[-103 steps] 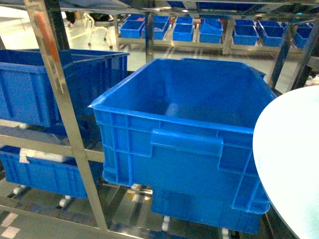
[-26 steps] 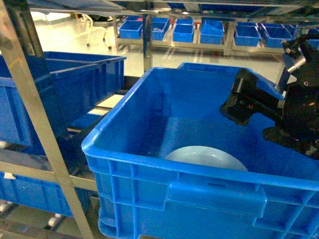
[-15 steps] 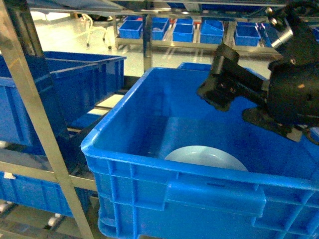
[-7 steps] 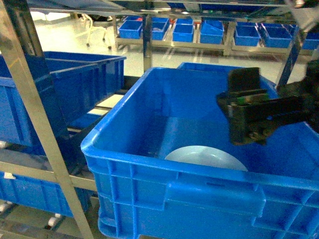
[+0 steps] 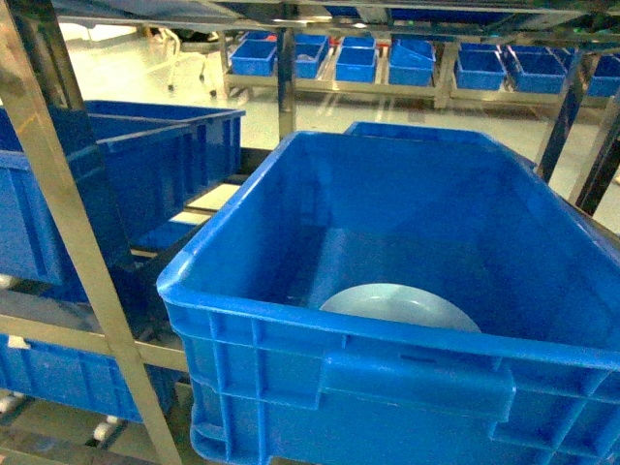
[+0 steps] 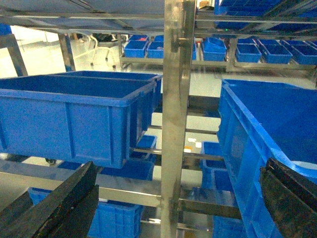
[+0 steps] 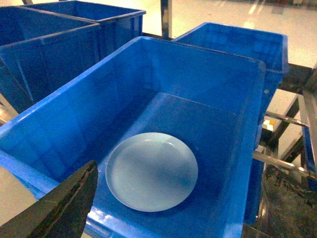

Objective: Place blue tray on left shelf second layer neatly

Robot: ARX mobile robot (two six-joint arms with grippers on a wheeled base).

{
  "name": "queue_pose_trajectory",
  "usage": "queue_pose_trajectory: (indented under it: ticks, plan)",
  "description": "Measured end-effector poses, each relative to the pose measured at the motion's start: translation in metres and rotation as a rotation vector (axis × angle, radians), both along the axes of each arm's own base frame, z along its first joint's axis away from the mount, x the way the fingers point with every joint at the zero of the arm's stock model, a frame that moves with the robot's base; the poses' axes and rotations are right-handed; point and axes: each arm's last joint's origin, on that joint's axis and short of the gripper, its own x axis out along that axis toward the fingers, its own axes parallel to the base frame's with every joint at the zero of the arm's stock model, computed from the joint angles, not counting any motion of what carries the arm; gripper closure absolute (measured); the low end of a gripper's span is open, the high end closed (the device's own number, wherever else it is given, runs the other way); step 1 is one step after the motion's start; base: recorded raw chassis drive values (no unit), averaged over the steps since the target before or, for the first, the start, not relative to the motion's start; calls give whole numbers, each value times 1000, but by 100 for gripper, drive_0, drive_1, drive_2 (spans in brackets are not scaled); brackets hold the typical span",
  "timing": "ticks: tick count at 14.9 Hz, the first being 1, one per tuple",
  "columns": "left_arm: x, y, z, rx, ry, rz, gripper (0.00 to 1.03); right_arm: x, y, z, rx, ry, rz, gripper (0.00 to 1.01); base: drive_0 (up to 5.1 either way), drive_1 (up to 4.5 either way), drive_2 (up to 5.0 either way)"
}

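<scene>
Tray (image 7: 151,171): pale blue round dish, lying flat on the floor of an open crate (image 7: 237,148) on the steel shelf (image 5: 73,242), toward the crate's near wall; touches no claw. Judged as placed; the setting-down itself looks done. Left to settle: whether this tier is the second layer, which these views do not show outright, and whether the arms get clear

Right claw (image 7: 163,208): above and behind the tray, looking down into the crate. One dark finger (image 7: 62,206) shows at lower left of its own view, another dark part at lower right; wide gap between them, nothing held, nothing touched. Tray lies below and ahead of it, between the two fingers as seen

Left claw (image 6: 173,198): spread wide, fingers (image 6: 54,203) at both lower corners of its view, empty. A steel upright (image 6: 173,99) stands straight ahead of it; the tray's crate is ahead to its right

Head view: neither claw visible
</scene>
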Motion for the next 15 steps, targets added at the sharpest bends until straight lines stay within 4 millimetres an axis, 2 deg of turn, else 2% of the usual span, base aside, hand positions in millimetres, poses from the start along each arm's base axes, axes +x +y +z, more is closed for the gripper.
queue_pose_trajectory:
  ticks: [4,7,11,12,13,14,15]
  plan:
    - [0,0,0,0,0,0,5,-17,-12,-2,0,4,-37,3,0,0,0]
    - [0,0,0,0,0,0,5,-26,-18,-11,-3,22,-59,3,0,0,0]
    - [0,0,0,0,0,0,5,-31,-22,-19,4,63,-92,3,0,0,0]
    - [0,0,0,0,0,0,5,-30,-21,-19,7,22,-102,4,0,0,0]
    - [0,0,0,0,0,0,5,-31,-21,-22,1,-134,-175,13,0,0,0]
    - [0,0,0,0,0,0,5,-46,-37,-39,-2,-309,-319,48,0,0,0]
    - [0,0,0,0,0,0,5,-57,-44,-50,-11,-313,-308,86,0,0,0]
